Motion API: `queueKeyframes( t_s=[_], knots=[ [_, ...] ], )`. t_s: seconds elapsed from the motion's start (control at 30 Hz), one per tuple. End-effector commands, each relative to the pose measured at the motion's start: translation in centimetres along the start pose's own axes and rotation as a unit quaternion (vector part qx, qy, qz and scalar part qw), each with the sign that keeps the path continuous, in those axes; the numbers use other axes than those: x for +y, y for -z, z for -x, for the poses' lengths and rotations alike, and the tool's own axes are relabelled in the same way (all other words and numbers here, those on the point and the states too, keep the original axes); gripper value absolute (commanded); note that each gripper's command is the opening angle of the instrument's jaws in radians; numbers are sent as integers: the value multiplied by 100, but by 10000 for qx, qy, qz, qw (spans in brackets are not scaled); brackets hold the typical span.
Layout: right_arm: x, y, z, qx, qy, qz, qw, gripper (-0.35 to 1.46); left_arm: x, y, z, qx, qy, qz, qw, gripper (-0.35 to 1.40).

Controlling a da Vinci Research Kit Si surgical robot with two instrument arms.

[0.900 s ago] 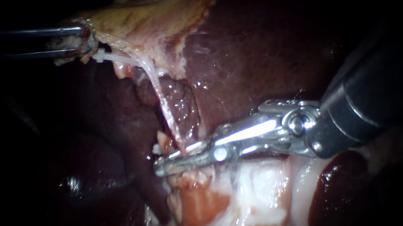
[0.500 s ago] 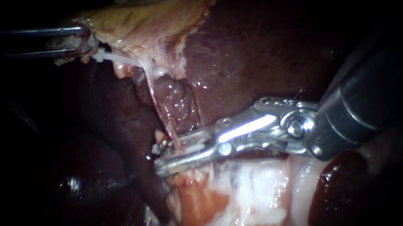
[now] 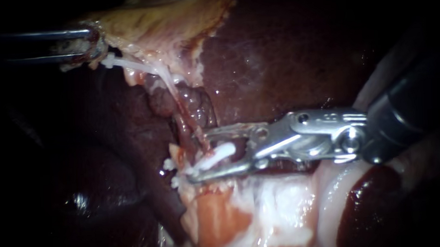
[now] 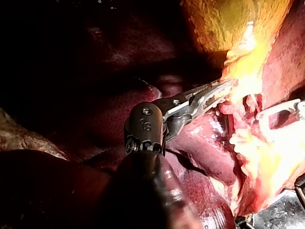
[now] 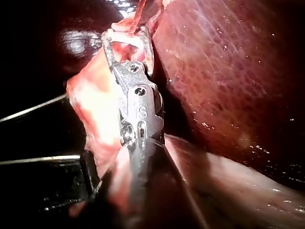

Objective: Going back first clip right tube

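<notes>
A thin pink tube (image 3: 180,110) runs from the gallbladder (image 3: 163,28) down to pale tissue. A white clip (image 3: 214,156) sits across its lower end. My right instrument (image 3: 196,157) comes in from the right; its jaws stand open, one above and one below the clip, and a gap shows in the right wrist view (image 5: 126,34). My left instrument (image 3: 88,45) lies at the upper left, jaws shut on the gallbladder's edge, holding it up. In the left wrist view those jaws (image 4: 221,89) pinch yellowish tissue.
Dark red liver (image 3: 286,57) fills the upper right and the left of the endoscope view. Pale white and orange tissue (image 3: 242,210) lies below the right instrument. A white strand (image 3: 130,64) runs from the left instrument's jaws to the tube's top.
The right instrument's jaws, earlier closed across the tube's lower end, have opened and drawn back to the right. A white clip now shows on the tube. The left instrument has held still.
</notes>
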Motion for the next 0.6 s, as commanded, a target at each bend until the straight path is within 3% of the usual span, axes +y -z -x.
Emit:
queueKeyframes(
  t_s=[0.03,0.33,0.6],
  knots=[
    [-1,7,1,-3,81,38,10000,50,0,0,0,0,-1,3,10000,-35],
    [-1,60,-2,-15,449,160,9989,50,-1,1,0,-2,-2,6,10000,-35],
    [-3,77,-6,-11,524,120,9986,50,-1,2,1,-2,-3,7,10000,-35]
  ],
)
